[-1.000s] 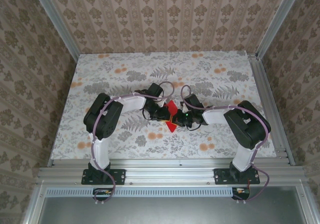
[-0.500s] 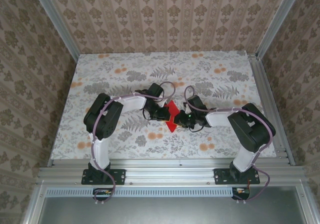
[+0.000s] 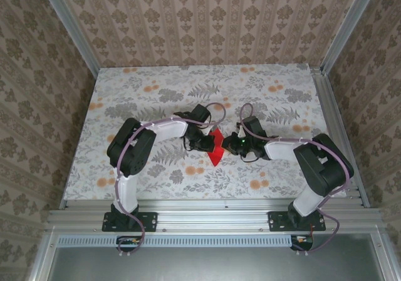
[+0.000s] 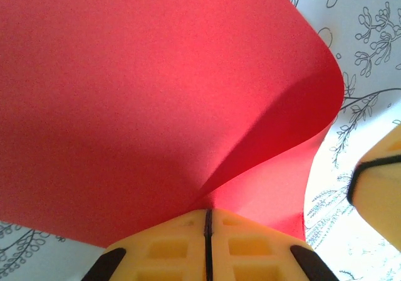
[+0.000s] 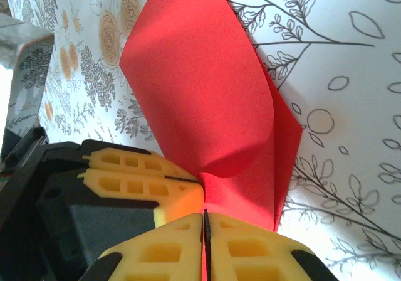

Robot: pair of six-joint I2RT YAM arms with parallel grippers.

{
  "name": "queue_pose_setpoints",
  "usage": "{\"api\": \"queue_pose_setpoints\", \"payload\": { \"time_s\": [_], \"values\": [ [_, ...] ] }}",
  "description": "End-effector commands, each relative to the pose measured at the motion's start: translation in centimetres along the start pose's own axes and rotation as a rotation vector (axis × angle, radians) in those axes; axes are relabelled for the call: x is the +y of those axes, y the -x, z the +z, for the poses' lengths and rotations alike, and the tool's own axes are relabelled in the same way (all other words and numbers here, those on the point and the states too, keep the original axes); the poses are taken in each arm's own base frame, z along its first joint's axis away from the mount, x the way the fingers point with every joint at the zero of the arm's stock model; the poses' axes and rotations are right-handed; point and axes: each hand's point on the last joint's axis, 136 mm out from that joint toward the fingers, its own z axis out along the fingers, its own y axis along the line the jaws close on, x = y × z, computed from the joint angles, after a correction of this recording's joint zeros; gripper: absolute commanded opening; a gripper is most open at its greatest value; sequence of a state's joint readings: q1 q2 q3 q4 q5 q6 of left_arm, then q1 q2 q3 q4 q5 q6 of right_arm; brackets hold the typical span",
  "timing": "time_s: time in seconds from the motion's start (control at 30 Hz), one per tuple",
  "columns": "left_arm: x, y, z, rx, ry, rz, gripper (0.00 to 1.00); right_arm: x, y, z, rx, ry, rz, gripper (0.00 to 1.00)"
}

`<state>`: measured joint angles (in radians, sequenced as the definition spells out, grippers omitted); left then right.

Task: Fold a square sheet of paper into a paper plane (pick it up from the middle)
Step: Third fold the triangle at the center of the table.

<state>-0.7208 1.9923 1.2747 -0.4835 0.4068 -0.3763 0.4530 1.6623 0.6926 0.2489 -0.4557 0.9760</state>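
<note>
Square sheet of paper [image 3: 215,149] sits mid-tabletop [image 3: 156,80], right between the two hands. From the top it reads as a small red pointed shape w/ its tip toward the near edge.

Left hand [image 4: 207,217] is pressed together and clamped on the paper. In the left wrist view the red sheet comes straight out of the closed seam and spreads up and away, w/ one flap curling over to the right and a shadowed fold under it.

Right hand [image 5: 203,221] is slightly open and not clamped on the paper. In the right wrist view the sheet lies beyond the narrow, empty gap between its yellow pads, and the paper fans away in two layers — an upper flap bowed upward, and a lower one lying flatter on the floral tabletop, ending in a point at the right.

Only the left hand grips the paper. The left hand's yellow fingers [image 5: 147,165] lie just beside the right hand's, with a clear gap between them. In the left wrist view a yellow fingertip [image 4: 379,184] of the right hand shows at the right border, near the sheet's curled edge.

The paper is raised off the tabletop at the pinch. Its lower layer looks to rest on the surface farther out.
</note>
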Motion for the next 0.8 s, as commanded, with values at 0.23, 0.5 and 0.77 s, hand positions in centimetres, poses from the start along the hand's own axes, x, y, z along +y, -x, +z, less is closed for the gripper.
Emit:
{"api": "queue_pose_setpoints", "payload": {
  "time_s": [0.23,0.5,0.77],
  "values": [
    [5.8,-4.8,2.4,0.154,0.249,-0.01,0.09,-1.0,2.0,1.9,-0.01,-0.002,0.043,0.12],
    [6.2,-4.9,2.4,0.158,0.264,-0.004,0.09,-3.0,2.5,2.3,-0.012,-0.093,0.044,0.12],
    [6.3,-5.1,2.7,0.164,0.262,-0.003,0.09,-4.5,3.1,1.8,-0.029,-0.156,0.034,0.12]
  ]
}}
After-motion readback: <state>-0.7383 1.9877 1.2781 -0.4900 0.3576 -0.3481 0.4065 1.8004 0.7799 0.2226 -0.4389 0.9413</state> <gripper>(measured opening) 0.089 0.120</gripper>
